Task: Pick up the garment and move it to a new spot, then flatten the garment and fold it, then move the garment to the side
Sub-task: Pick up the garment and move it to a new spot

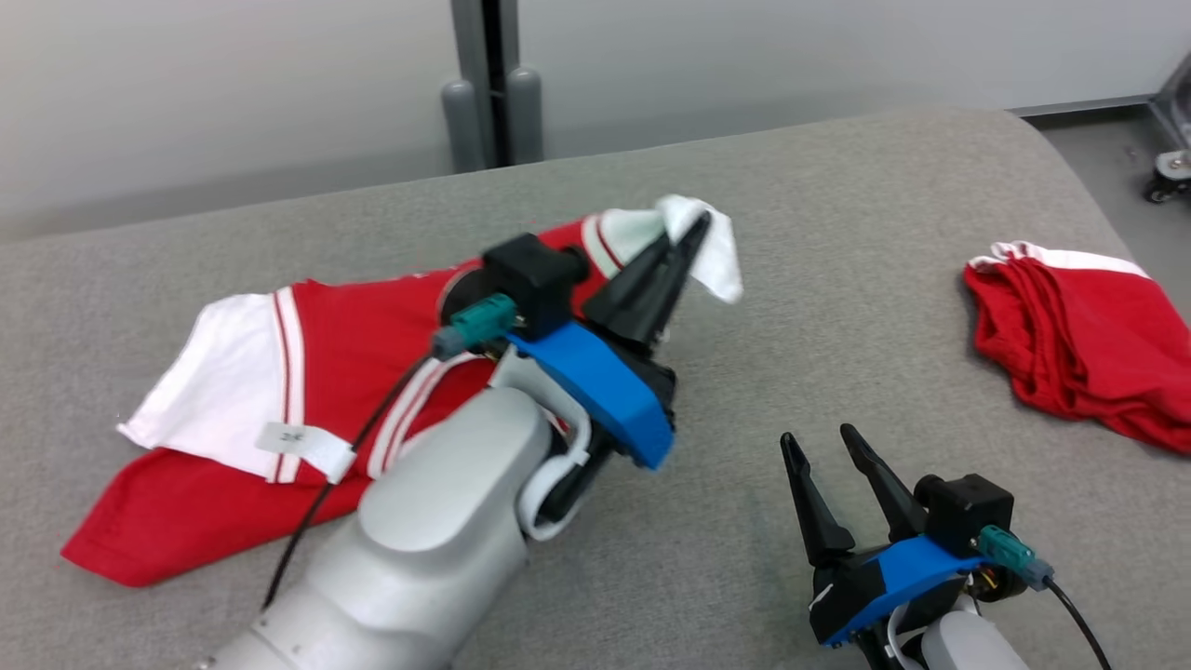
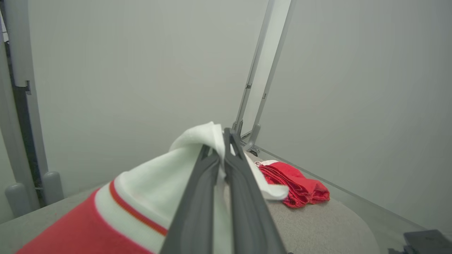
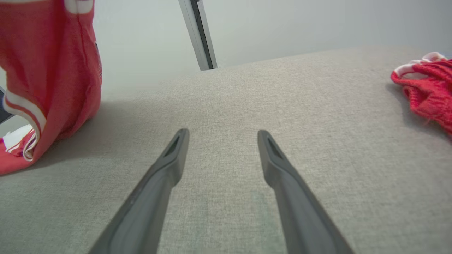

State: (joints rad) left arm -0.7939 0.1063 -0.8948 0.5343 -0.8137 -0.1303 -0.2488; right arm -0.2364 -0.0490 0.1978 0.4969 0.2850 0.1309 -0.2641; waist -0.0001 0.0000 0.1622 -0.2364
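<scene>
- Nearest in the head view, the pale grey left forearm [image 1: 437, 521] crosses over the red garment with white striped trim [image 1: 344, 326] and hides its middle. The left gripper [image 1: 696, 231] is pinched tight on a white corner of it, raised off the surface. The rest lies spread at the left.
- At lower right, the right gripper [image 1: 819, 435] is spread wide and holds nothing.
- Well apart at the right lies a crumpled red cloth with a white edge [image 1: 1089, 344], on the same grey woven fabric surface [image 1: 837, 233]. Behind stand a pale grey wall [image 1: 233, 84] and a grey upright post [image 1: 493, 84].
- Left wrist view: the left gripper [image 2: 220, 148] clamps a white fold of the garment [image 2: 152, 190]. The crumpled red cloth [image 2: 300, 183] lies beyond, near the surface's rounded end [image 2: 325, 225].
- Right wrist view: the right gripper [image 3: 222, 133] gapes over the bare surface [image 3: 247, 88]. The garment [image 3: 49, 63] hangs at upper left, its lower part touching the surface. The crumpled red cloth [image 3: 427, 88] is at far right, the post [image 3: 199, 35] behind.
</scene>
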